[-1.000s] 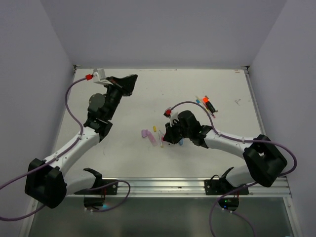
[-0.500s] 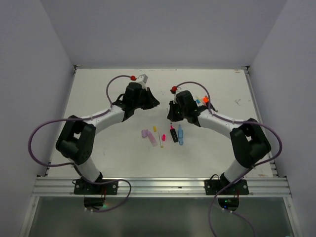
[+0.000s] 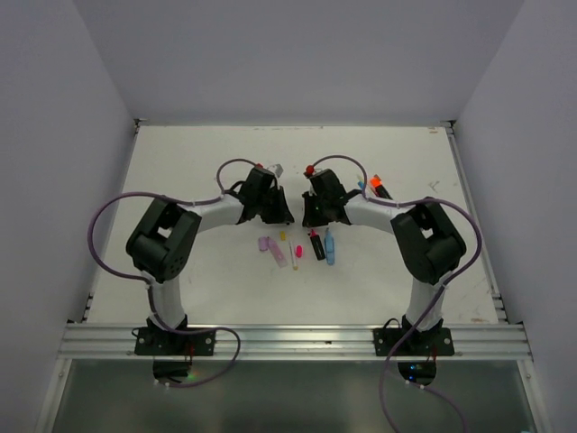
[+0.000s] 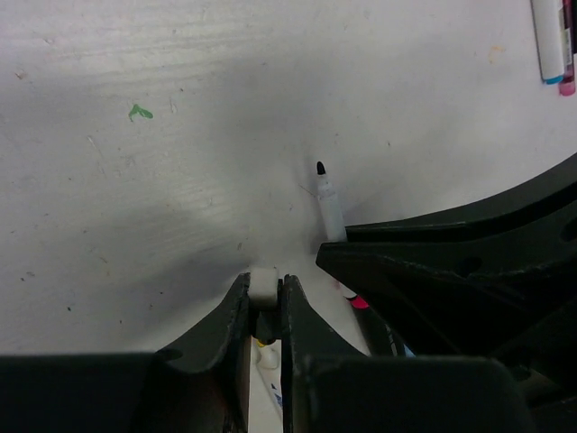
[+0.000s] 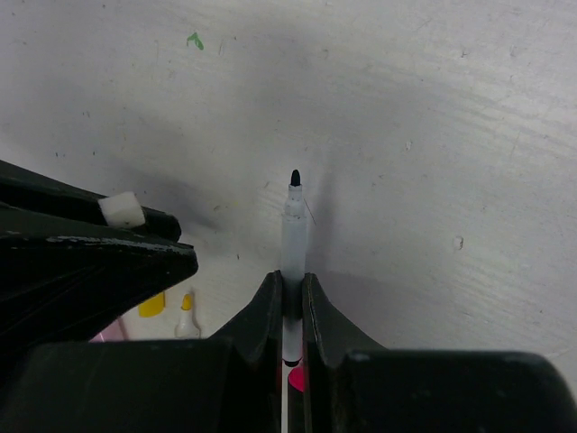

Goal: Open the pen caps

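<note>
My two grippers meet tip to tip above the middle of the table. The left gripper is shut on a small white pen cap. The right gripper is shut on a thin white pen, whose bare black tip points away from the fingers. Cap and pen are apart: the left wrist view shows the uncapped pen to the right of my fingers. In the right wrist view the cap sticks out of the left fingers.
Just in front of the grippers lie a lilac highlighter, a yellow cap, a pink cap, a black highlighter with a red end and a blue one. Orange-capped pens lie at the back right.
Both arms have folded inward. The left gripper has come down to the middle. The right gripper has moved off the row of pens. Their tips now almost touch.
</note>
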`<state>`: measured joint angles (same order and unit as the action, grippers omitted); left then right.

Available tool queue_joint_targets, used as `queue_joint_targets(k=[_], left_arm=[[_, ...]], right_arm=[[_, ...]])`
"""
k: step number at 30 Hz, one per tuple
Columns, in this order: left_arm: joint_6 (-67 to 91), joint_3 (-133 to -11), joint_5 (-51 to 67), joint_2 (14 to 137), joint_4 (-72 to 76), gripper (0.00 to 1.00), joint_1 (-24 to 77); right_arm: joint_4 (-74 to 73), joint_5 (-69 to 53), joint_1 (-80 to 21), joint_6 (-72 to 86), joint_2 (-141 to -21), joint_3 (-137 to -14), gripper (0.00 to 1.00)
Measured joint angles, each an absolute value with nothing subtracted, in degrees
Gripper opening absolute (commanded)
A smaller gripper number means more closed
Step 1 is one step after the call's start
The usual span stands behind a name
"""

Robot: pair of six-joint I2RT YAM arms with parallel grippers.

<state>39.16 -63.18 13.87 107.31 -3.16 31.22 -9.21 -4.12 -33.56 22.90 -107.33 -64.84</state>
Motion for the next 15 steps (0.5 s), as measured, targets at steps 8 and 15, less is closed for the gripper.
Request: queue_joint_targets(k=[8,15], left_arm=[[38.8,-63.9,14.8,110.0,-4.2,0.28,32.1],[38.3,-64.6,14.3,110.1,-4.4,0.40,32.3]], right_arm=[[-9.5,-5.4,-33.6,23.0,-108.0,-65.2,0.29],[-9.5,-5.6,-33.6,23.0,-107.9,-65.3,0.42]])
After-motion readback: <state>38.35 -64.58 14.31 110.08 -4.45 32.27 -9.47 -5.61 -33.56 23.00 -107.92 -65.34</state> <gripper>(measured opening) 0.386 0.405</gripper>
